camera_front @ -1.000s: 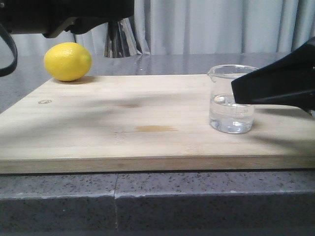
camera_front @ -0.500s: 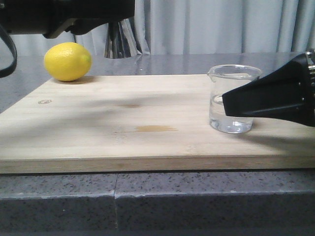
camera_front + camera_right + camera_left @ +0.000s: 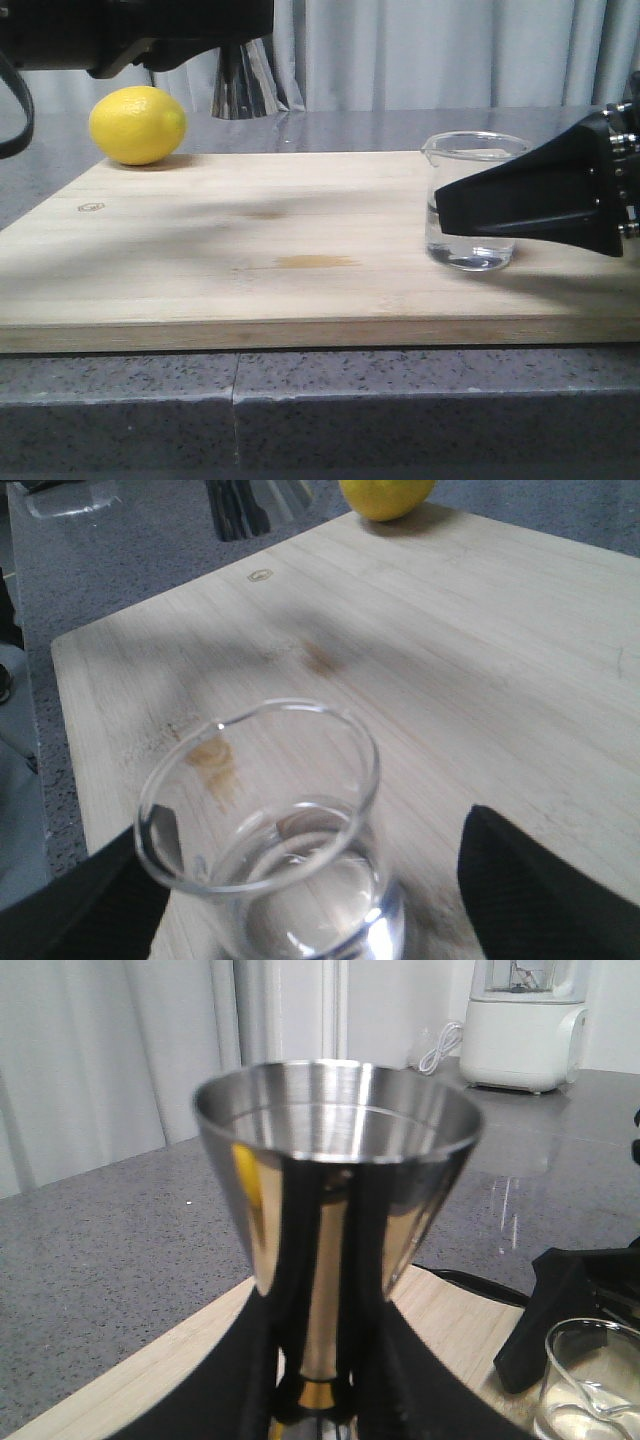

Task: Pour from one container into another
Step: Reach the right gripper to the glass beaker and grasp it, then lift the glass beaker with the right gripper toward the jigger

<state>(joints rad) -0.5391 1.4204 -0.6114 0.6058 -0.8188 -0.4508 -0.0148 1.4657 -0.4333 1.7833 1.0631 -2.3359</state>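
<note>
On the board's three-o'clock side, water-filled beaker [image 3: 470, 205] sits between the spread right gripper [image 3: 300, 880] fingers. Left gripper [image 3: 315, 1400] clamps the jigger [image 3: 335, 1220]; lemon [image 3: 137, 125] at ten o'clock.

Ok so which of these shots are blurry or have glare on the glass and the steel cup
Left wrist view: the jigger fills the frame, soft, with bright streaks. Right wrist view: the beaker is close and soft, with glints low on the glass. Front view: beaker sharp, the right gripper casting shadow on the board.
</note>
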